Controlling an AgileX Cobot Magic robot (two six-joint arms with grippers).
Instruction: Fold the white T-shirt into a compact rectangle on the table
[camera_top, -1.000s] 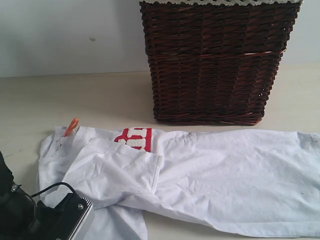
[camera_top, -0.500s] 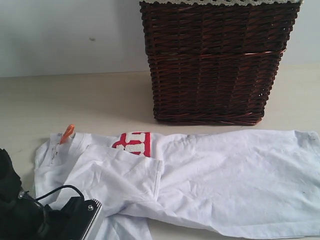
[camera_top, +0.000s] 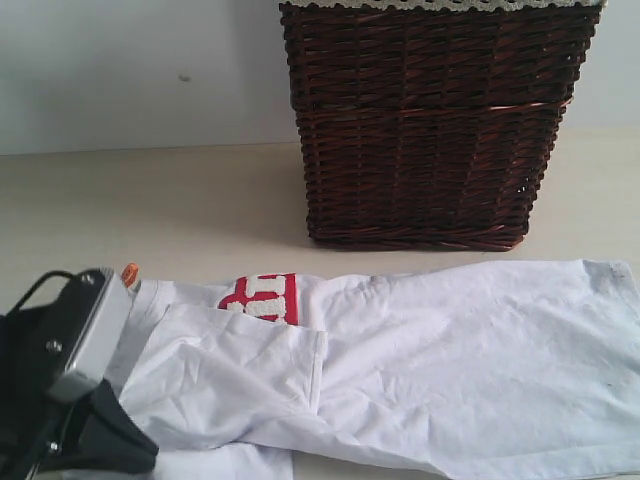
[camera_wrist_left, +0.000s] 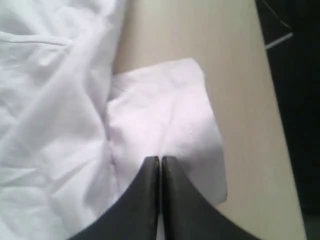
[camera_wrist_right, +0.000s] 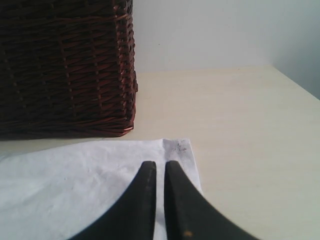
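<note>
The white T-shirt (camera_top: 450, 350) was pinched at a sleeve (camera_wrist_left: 170, 110) by the left gripper (camera_wrist_left: 160, 159) — for folding, likely — the right gripper (camera_wrist_right: 160, 164) shut over its hem (camera_wrist_right: 175, 146).

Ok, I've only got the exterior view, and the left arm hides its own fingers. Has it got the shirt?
Observer: Left gripper is shut on a loose flap of the shirt that is lifted above the table; the cloth creases toward the tips.
Operator: And the right one? It's outside my view.
Observer: Right gripper is shut, tips over a shirt corner. It doesn't hold it.
</note>
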